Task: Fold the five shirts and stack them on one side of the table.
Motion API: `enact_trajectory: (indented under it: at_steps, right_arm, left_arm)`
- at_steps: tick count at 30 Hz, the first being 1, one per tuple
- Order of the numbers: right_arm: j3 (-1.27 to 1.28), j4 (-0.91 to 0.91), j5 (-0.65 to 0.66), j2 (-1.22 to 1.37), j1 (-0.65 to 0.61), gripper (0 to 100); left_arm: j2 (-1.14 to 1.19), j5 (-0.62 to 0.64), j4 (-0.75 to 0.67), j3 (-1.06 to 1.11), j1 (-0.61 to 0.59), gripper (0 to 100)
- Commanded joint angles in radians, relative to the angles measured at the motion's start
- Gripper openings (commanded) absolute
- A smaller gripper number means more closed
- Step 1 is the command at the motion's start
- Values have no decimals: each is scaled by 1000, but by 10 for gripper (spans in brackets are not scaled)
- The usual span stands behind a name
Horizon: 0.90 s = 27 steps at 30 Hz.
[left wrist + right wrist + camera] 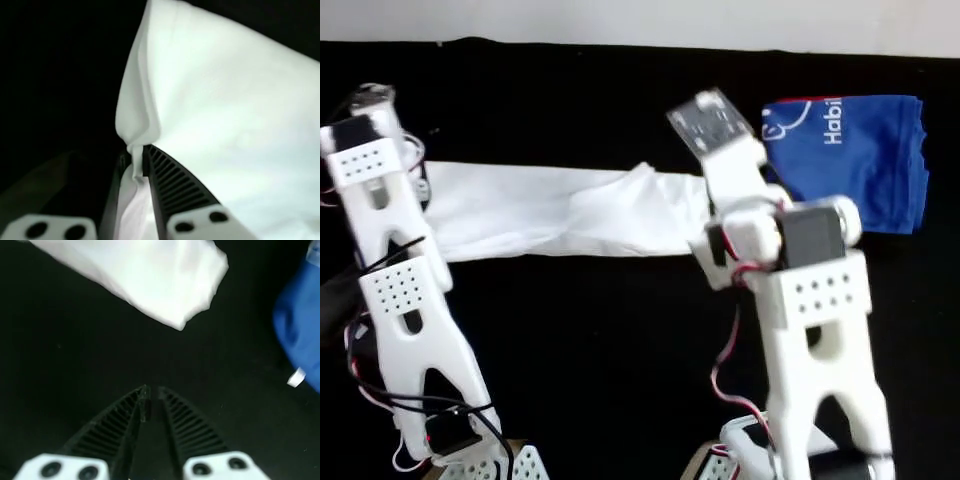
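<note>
Left wrist view shows my left claw (pixel 138 159) clamped on a thin pinch at the corner of the soft white fabric shirt (pixel 225 115), the cloth bunched into a ridge above the ribbed black jaws. That bite looks slim. I judge a pull could slip it free or drag the limp cloth askew, since in the high view it stretches as a long, wrinkled band across the middle of the matt black bench (pixel 600 330). My right claw (pixel 150 390) is closed on nothing, tips together over bare bench, just short of the shirt's rounded end. The folded blue fabric shirt (pixel 860 160), smooth and blocky, sits at upper right; a careless sweep might rumple it.
</note>
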Motion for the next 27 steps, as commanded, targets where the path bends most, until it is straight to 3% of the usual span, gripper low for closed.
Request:
enact_trajectory:
  at_steps: [1, 8, 15, 20, 27]
  right_arm:
    - [315, -153, 14, -148, 101, 5]
    - [892, -526, 12, -366, 348, 5]
    - [1351, -874, 12, -555, 427, 5]
    - [1520, -990, 12, -664, 499, 5]
    - [1639, -1032, 14, -800, 526, 5]
  left_arm:
    - [-117, 0, 17, -54, 7, 8]
    - [-404, 66, 18, 168, 142, 8]
    - [-677, 155, 14, 410, 452, 8]
    - [-645, 158, -103, 430, 657, 8]
    - [-464, 158, -304, 430, 812, 8]
